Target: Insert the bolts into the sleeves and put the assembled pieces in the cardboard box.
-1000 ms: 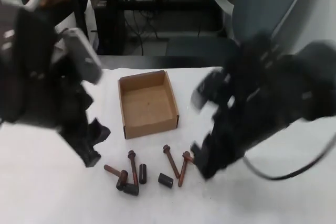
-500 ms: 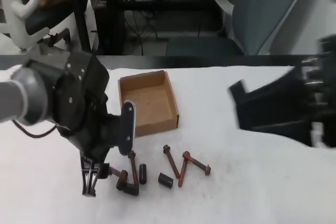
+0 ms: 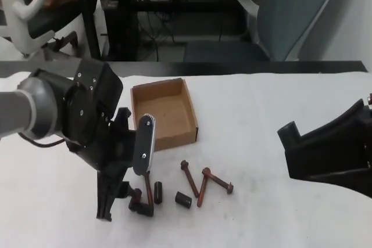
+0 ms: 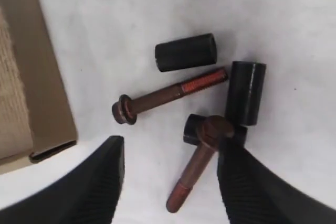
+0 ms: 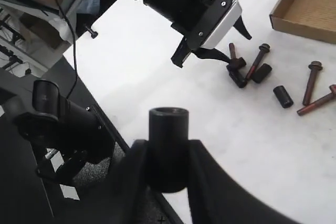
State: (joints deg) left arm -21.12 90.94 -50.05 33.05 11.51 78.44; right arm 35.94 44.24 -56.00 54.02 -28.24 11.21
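Left of the cardboard box [image 3: 168, 138], we see the left gripper [image 4: 170, 150] spread above loose bolts [image 3: 189, 179] and sleeves [image 3: 183, 200] lying before the box on the white cloth [image 3: 261, 103]. Behind the box stands an office chair [image 3: 290, 10]. Far right of the box, the right gripper [image 5: 168, 158] pinches one black sleeve [image 5: 168, 135].

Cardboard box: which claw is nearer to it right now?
Left. The left claw hangs open over the loose bolts just in front of the cardboard box. The right claw, shut on a sleeve, is far off to the box's right.
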